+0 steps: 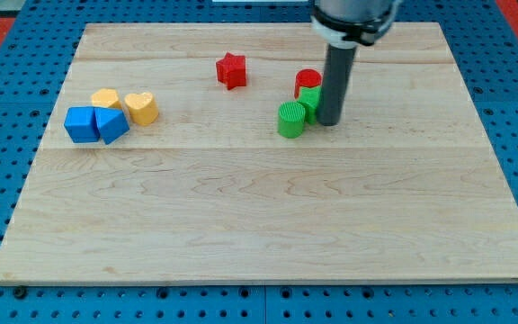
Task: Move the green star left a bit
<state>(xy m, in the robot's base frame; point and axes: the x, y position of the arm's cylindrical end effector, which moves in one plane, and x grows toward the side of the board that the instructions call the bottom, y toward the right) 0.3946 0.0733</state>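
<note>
The pale wooden tabletop (268,216) fills most of the frame. From the top edge the dark rod comes down right of centre, and my tip (328,122) rests on the wood; this tool is a bare rod with nothing to clench or release, so it grasps nothing. Touching its left side is the green star (309,97), bright green, mostly hidden, its points hard to make out. A red cylinder (308,79) sits just behind, a green cylinder (290,120) just below-left. A red star (231,70) lies upper centre. Left: two blue blocks (81,124) (111,124), two yellow ones (106,97) (141,107).
</note>
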